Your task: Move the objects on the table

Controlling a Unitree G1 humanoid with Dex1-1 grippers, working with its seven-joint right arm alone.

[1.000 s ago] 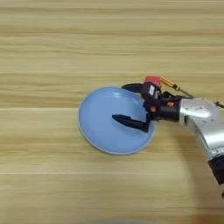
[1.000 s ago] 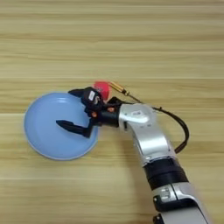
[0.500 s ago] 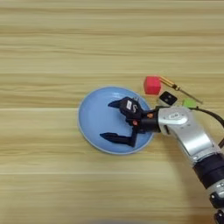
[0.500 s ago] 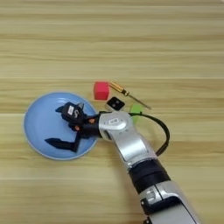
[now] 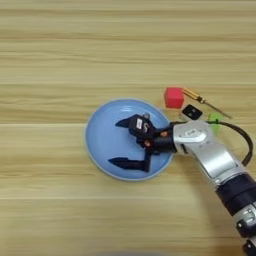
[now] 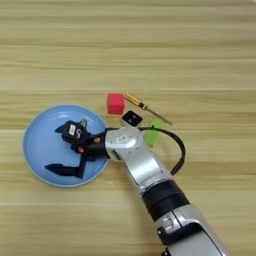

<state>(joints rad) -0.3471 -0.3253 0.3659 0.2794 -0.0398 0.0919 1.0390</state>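
Gripper (image 5: 121, 142) over the round blue plate (image 5: 102, 145)
Black fingers spread wide, gripping nothing; smooth plate holds no object on the plank-grained table (image 5: 60, 60).

Small red cube (image 5: 174, 97), matte, sits on the wooden planks right of centre, nearer the right edge than the left, about midway between far and near edges. Slim screwdriver-like tool (image 5: 200, 101) with an amber-yellow handle and a thin dark metal shaft lies just right of the cube. Handle end is close beside the cube's upper right corner; the shaft runs diagonally down toward the right edge. Cube and tool appear not quite touching.
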